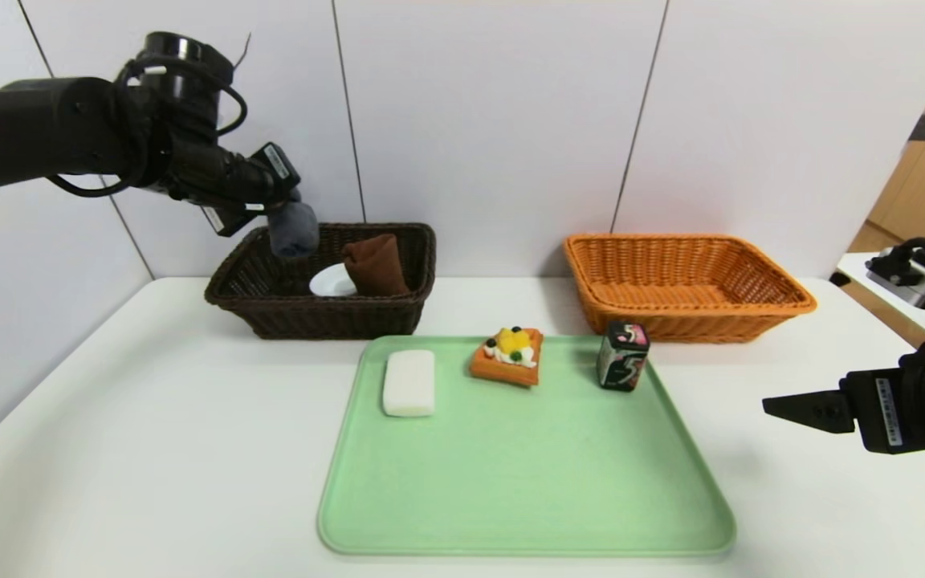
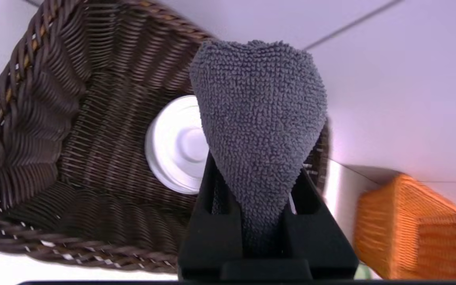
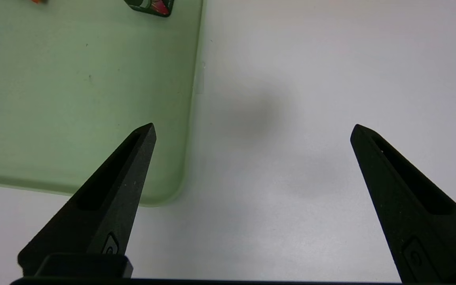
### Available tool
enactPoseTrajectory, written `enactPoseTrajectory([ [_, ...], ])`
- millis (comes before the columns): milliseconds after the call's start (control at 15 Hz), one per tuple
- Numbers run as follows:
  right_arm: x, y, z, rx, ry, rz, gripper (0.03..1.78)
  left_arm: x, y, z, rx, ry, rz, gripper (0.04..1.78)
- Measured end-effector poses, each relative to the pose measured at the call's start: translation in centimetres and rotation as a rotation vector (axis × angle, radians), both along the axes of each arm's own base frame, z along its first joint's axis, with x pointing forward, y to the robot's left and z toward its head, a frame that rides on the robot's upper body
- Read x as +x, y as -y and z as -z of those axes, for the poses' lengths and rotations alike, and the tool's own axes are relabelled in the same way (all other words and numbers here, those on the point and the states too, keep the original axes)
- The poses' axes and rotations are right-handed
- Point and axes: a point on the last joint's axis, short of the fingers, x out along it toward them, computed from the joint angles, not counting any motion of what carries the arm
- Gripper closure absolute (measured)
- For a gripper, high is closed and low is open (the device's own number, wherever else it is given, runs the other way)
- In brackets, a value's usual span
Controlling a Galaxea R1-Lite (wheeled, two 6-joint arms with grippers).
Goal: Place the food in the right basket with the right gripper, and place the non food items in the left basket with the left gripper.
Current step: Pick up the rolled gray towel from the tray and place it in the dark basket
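Two tools: left tool (image 2: 257,221) grips dark grey rolled towel (image 2: 259,130) above left basket (image 1: 270,309).
Right tool (image 3: 251,130): wide apart, beside tray (image 1: 527,490).

A dark grey rolled towel (image 1: 295,230) hangs pinched in the left claw (image 1: 284,218) above the dark brown basket (image 1: 270,309). Beneath that claw lie a brown rolled towel (image 1: 376,265) and what looks like a round white tub (image 1: 332,281). The white bar (image 1: 409,383), toy waffle (image 1: 508,356) and dark box (image 1: 622,356) sit between both claws; the orange basket (image 1: 687,313) stands beyond the spread right claw (image 1: 784,405).
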Motion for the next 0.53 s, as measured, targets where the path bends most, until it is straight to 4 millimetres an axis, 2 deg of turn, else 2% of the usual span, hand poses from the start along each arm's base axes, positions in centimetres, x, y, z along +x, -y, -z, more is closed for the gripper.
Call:
enactPoseTrajectory([
  [267,-0.1,0.0,-0.1,0.002,0.004,0.000,0.11,3.1,-0.9,3.9,0.053,-0.059,-0.009,1.56],
  [533,0.4,-0.9,-1.4,0.040,0.120,-0.038,0.11,4.4,-1.6,6.0,0.074,-0.102,-0.020,0.99],
])
